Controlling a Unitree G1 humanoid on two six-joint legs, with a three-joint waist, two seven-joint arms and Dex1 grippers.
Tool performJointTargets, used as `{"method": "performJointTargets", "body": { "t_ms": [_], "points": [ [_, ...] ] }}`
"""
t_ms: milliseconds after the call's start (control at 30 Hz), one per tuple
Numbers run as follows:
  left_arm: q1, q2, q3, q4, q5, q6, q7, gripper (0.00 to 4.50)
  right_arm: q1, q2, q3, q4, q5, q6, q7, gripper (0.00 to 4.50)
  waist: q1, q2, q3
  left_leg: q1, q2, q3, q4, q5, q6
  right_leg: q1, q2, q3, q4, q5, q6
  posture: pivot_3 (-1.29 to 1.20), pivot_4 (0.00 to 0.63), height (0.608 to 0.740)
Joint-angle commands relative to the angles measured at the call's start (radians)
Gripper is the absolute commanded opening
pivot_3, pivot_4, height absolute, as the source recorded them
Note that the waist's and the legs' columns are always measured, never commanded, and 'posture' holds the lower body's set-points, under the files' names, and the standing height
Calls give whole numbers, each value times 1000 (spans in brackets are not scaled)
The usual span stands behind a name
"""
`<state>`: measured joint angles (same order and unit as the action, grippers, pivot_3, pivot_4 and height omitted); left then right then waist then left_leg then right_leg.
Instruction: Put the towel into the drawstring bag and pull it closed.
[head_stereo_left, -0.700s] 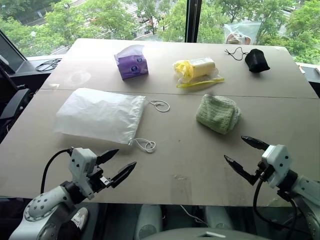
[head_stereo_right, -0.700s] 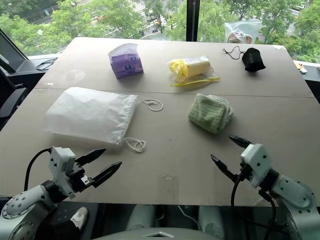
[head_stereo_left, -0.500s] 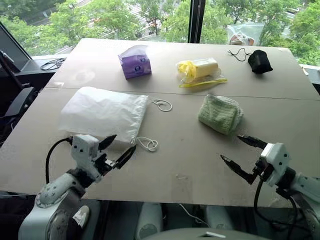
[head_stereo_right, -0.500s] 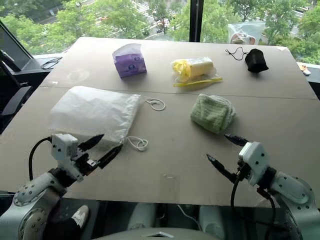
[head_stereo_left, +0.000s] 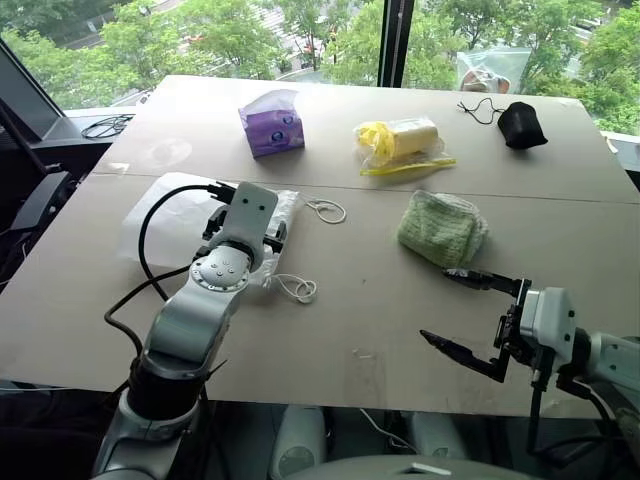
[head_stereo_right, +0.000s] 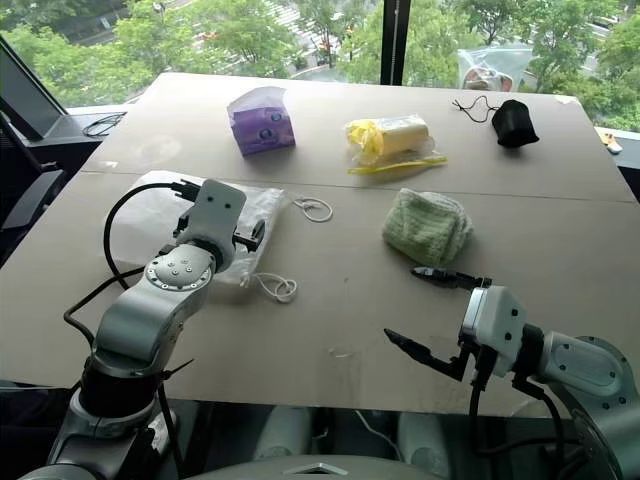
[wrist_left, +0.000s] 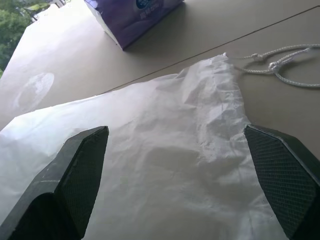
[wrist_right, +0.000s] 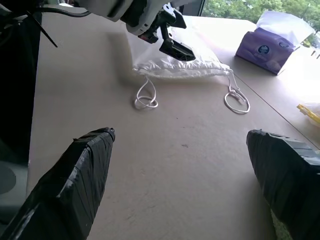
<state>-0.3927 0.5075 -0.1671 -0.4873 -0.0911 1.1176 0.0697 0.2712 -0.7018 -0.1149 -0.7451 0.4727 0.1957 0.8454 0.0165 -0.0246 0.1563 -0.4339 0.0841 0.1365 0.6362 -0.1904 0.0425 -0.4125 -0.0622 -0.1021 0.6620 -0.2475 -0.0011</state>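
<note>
The drawstring bag (wrist_left: 165, 165) lies flat right under the left gripper (wrist_left: 180, 175), whose fingers are wide open and hold nothing. The towel (head_stereo_left: 442, 228) sits just past the right gripper (head_stereo_left: 468, 318), also wide open and empty. It looks like the start: next, grab the bag's mouth.

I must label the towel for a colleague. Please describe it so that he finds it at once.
On the brown table, look just past the seam on the right side. The towel lies there, in front of the yellow item in clear plastic. It alone is pale green, folded, nubby cloth.
</note>
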Motion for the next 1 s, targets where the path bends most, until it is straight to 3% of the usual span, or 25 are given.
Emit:
{"method": "performJointTargets", "body": {
  "t_ms": [33,433,567,800,1000],
  "points": [
    [-33,-15,-37,71,69,-33,0,4466,12,-5,-4,-38,-1,-10,-1,4500,-1,0,0,0,0,0,0,0,0,0,0,0,0,0,0,0,150,740],
    [-8,-24,-54,156,215,-171,-9,4466,16,18,19,-38,-11,-27,-16,4500,-1,0,0,0,0,-1,0,0,0,0,-2,1,0,0,0,0,150,740],
    [25,7,-101,123,300,-249,-13,3409,4,31,28,-26,-17,-26,-27,4500,-1,0,0,0,0,-1,0,0,0,0,-2,1,0,0,0,0,150,740],
    [60,6,-57,171,353,-306,-41,34,-26,37,46,1,-33,-12,-35,4500,0,0,0,0,0,-1,0,-1,-3,0,-3,1,0,0,0,0,150,740],
    [100,5,36,183,351,-321,-68,34,-38,44,67,3,-49,-6,-52,4500,-1,0,0,0,0,-1,0,0,0,-1,-2,1,1,1,1,0,150,740]
  ]
}}
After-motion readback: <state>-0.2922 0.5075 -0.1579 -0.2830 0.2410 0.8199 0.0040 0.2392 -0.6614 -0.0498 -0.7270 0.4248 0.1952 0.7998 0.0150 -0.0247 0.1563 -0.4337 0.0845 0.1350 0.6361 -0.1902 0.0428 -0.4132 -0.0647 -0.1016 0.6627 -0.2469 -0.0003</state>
